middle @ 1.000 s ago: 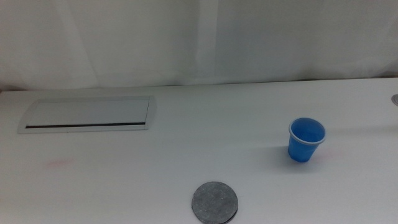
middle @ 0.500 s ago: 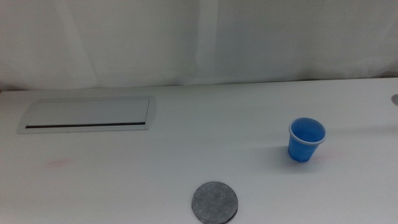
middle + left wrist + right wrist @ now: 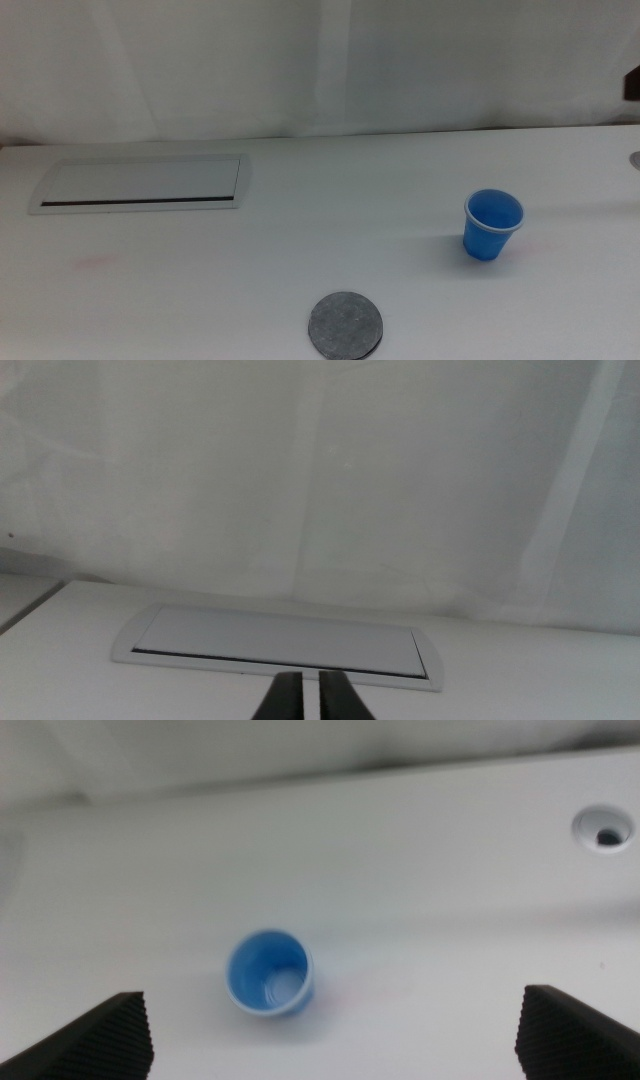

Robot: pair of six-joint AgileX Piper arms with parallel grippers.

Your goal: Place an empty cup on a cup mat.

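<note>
Two grippers noted. Right gripper [image 3: 330, 1030] newly entering from right, jaws spread wide, small bright blue plastic cup [image 3: 269, 973] upright between and ahead of them, ungrasped. Flat grey round cup mat [image 3: 345, 325] well apart, vacant. Left gripper [image 3: 309, 697] waiting, jaws narrow. Approach judged begun.

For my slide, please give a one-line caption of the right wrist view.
Right pincer, jaws wide open, hovers above the upright empty blue cup on the white table.

light: bright, even, diffuse | shadows: faint | glare: washed-out white table [image 3: 300, 250] | blur: right wrist view soft
</note>
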